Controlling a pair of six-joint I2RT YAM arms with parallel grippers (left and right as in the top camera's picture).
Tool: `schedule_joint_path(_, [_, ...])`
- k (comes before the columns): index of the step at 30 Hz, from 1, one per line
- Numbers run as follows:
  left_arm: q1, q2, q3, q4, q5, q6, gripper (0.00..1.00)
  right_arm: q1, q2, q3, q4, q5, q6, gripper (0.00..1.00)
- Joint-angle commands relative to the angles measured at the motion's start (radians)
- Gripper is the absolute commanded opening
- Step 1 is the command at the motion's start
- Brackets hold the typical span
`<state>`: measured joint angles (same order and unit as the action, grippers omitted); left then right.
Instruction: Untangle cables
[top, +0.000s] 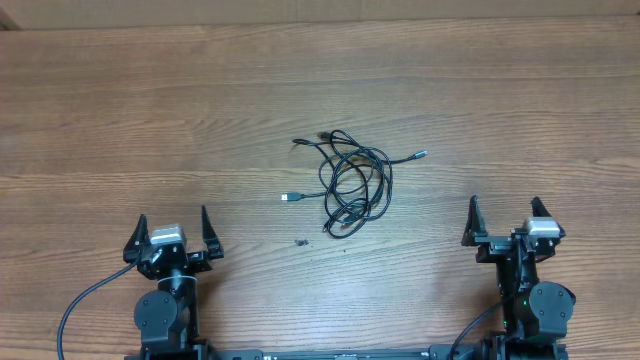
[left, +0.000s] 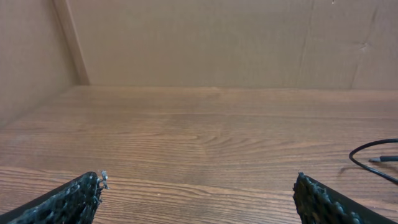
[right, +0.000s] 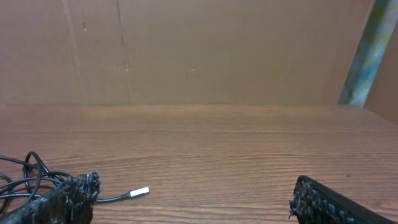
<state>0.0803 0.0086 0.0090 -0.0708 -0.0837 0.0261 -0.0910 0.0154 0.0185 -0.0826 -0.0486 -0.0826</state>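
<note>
wood-grained worktop (top: 90, 120) is being used as the only stage, and little else is being carried on it. nearest the robot's base, the left fingers (top: 206, 228) are being held spread wide and empty, high over the near edge. the right fingers (top: 471, 216) are being held likewise, wide apart with nothing between them. both pairs are being held well apart from the work, seemingly so that the tangle is being left in plain view while an approach is being chosen. a little farther out, a small dark speck (top: 300, 241) is being seen on the wood; what it is cannot be told. beyond it, between the two arms and toward mid-worktop, the cables (top: 352, 186) are being left in one loose knot of overlapping loops, with plug ends (top: 290, 197) being thrown outward to the left, far left and right. those free ends are being judged the likeliest first holds, since a pull there is less apt to tighten the loops. farthest off, plain brown board walls (left: 199, 43) are being used to close in the space.
</note>
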Motion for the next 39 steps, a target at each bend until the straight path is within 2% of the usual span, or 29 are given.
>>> schedule_joint_path(1, [0.005, -0.003, -0.004, 0.003, -0.013, 0.011, 1.00, -0.002, 0.002, -0.010, 0.005, -0.008, -0.005, 1.00])
schedule_joint_path(16, [0.005, -0.003, -0.004, 0.004, -0.017, 0.011, 1.00, -0.002, 0.002, -0.010, 0.005, -0.008, -0.004, 1.00])
schedule_joint_path(29, [0.005, -0.003, 0.026, 0.008, 0.060, 0.011, 0.99, -0.002, 0.002, -0.010, 0.005, -0.008, -0.005, 1.00])
schedule_joint_path(39, [0.005, 0.004, 0.277, -0.236, 0.060, 0.011, 1.00, -0.002, 0.002, -0.010, 0.005, -0.008, -0.004, 1.00])
